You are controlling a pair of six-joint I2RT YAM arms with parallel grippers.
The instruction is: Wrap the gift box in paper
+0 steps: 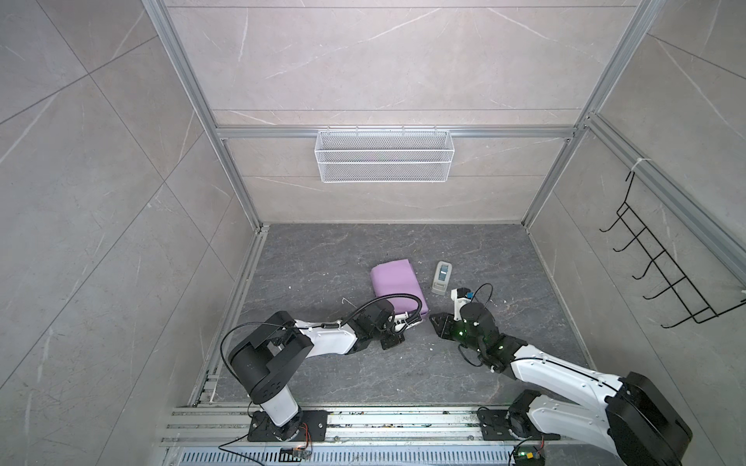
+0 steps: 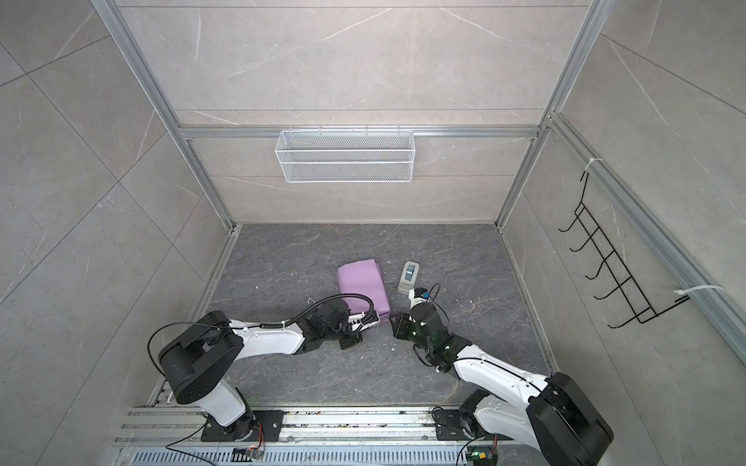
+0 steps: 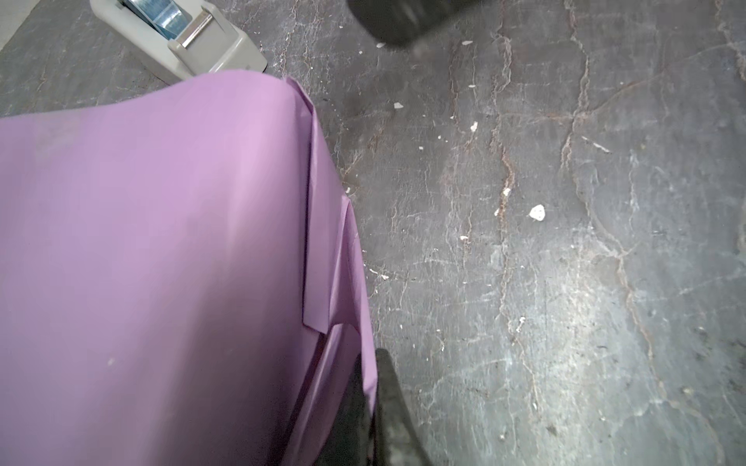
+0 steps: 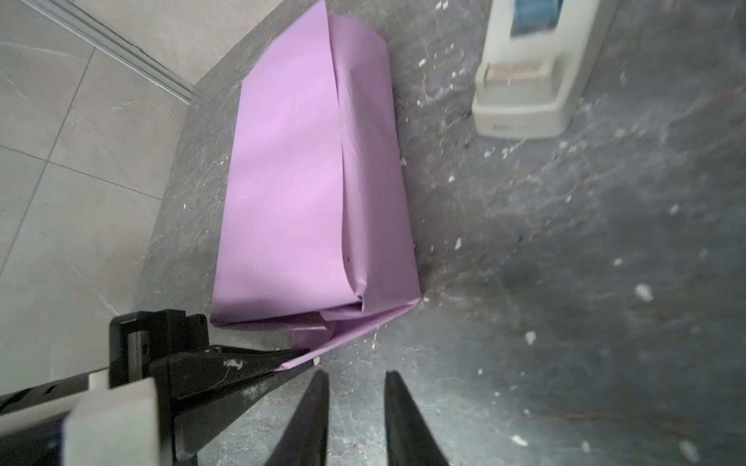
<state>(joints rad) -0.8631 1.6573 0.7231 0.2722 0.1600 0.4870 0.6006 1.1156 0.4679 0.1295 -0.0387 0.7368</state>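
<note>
The lilac paper [image 1: 393,284] [image 2: 361,282] lies folded into a parcel, its near end still open, on the dark floor. The gift box is hidden inside it. In the left wrist view the paper [image 3: 161,242] fills half the picture, and my left gripper [image 3: 373,363] is shut on the loose end flap at the parcel's near end. In both top views that gripper [image 1: 405,322] [image 2: 371,320] sits at the same near end. My right gripper [image 4: 355,373] [image 1: 438,320] stands open just right of the flap, with only bare floor between its fingers. The right wrist view shows the left fingers [image 4: 242,363] pinching the flap's tip.
A grey-white tape dispenser [image 1: 441,277] [image 4: 533,72] stands just right of the parcel's far end. Small white scraps dot the floor. A white wire basket [image 1: 383,155] hangs on the back wall and a black hook rack [image 1: 662,274] on the right wall.
</note>
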